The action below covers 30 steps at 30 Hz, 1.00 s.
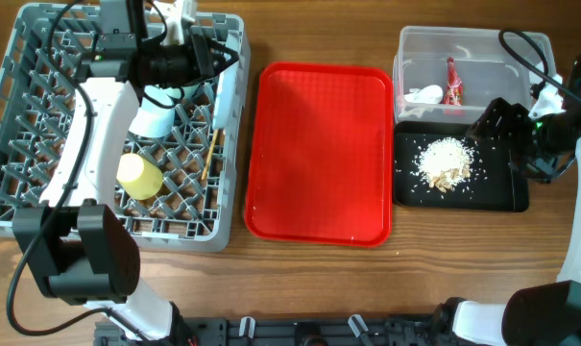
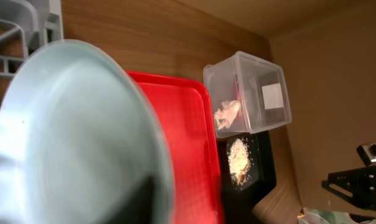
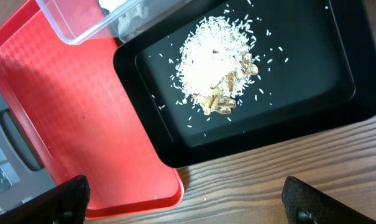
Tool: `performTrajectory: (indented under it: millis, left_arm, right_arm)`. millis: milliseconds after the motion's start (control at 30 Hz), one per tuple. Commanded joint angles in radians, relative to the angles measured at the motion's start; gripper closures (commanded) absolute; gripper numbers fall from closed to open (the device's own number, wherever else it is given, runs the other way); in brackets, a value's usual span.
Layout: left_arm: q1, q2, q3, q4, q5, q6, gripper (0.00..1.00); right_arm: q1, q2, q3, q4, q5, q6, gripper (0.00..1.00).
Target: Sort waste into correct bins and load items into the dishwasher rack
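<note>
The grey dishwasher rack stands at the left. In it are a yellow cup and a wooden chopstick. My left gripper is over the rack, opening to let go of the white plate, which fills the left wrist view. The clear tub holds the red wrapper and the white tissue. The black tray holds beige food scraps. My right gripper is open and empty, above the black tray. Bowls and fork are hidden.
The larger red serving tray lies between the rack and the two bins, with nothing on it. Bare wooden table shows in front of the black tray. The right arm's cable loops over the tub's far right corner.
</note>
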Motion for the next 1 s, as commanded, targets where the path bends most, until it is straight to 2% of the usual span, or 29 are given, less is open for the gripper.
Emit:
performTrajectory:
  millis: [0, 33, 67, 167, 200, 367, 467, 533, 667, 767, 967]
  left_arm:
    - [0.039, 0.004, 0.017, -0.002, -0.062, 0.009, 0.16]
    - [0.047, 0.003, 0.017, -0.005, -0.077, 0.019, 0.04]
    - [0.055, 0.001, 0.017, -0.005, -0.078, 0.03, 0.0]
    - [0.075, -0.018, 0.017, -0.01, -0.087, 0.029, 0.0]
    - [0.079, -0.035, 0.017, -0.027, -0.135, 0.029, 0.0]
    - [0.058, -0.106, 0.017, -0.189, -0.554, 0.027, 0.0]
    - [0.023, -0.127, 0.017, -0.315, -0.798, -0.075, 0.0]
    - [-0.001, -0.127, 0.017, -0.389, -0.887, -0.132, 0.0]
    - [-0.037, -0.128, 0.017, -0.544, -0.882, -0.132, 0.0]
    - [-0.066, -0.148, 0.011, -0.611, -0.862, -0.106, 0.0]
    - [-0.121, -0.32, -0.107, -0.57, -0.85, -0.067, 0.0]
  right_arm:
    - [0.024, -0.016, 0.007, 0.029, -0.036, -0.023, 0.0]
    - [0.039, -0.016, 0.007, 0.04, -0.041, -0.023, 0.0]
    - [0.069, -0.016, 0.007, 0.061, -0.043, -0.023, 0.0]
    - [0.153, -0.016, 0.007, 0.101, -0.042, -0.027, 0.0]
    - [0.199, -0.016, 0.007, 0.13, -0.042, -0.038, 0.0]
    - [0.343, -0.016, 0.007, 0.265, -0.038, -0.046, 0.0]
    - [0.41, -0.016, 0.007, 0.369, 0.03, -0.044, 0.0]
    - [0.434, -0.016, 0.007, 0.397, 0.113, -0.042, 0.0]
    - [0.427, -0.017, 0.007, 0.315, 0.133, -0.042, 0.0]
    - [0.408, -0.04, 0.006, 0.285, 0.132, -0.042, 0.05]
    - [0.395, -0.221, -0.138, 0.338, 0.14, -0.047, 0.04]
